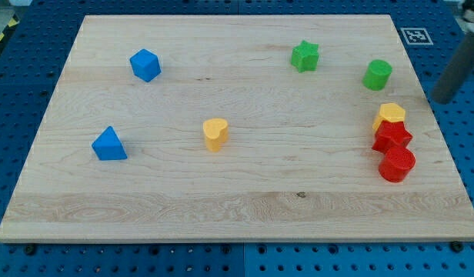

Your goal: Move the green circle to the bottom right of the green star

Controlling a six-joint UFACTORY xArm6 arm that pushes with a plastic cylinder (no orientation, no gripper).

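Observation:
The green circle stands on the wooden board near the view's upper right. The green star lies to its left and slightly higher, with a gap between them. My rod comes in from the view's top right, and my tip sits past the board's right edge, to the right of the green circle and a little lower. It touches no block.
A yellow block, a red star and a red circle cluster below the green circle. A yellow heart is mid-board. A blue cube and a blue triangle are at the left. The board's right edge runs by my tip.

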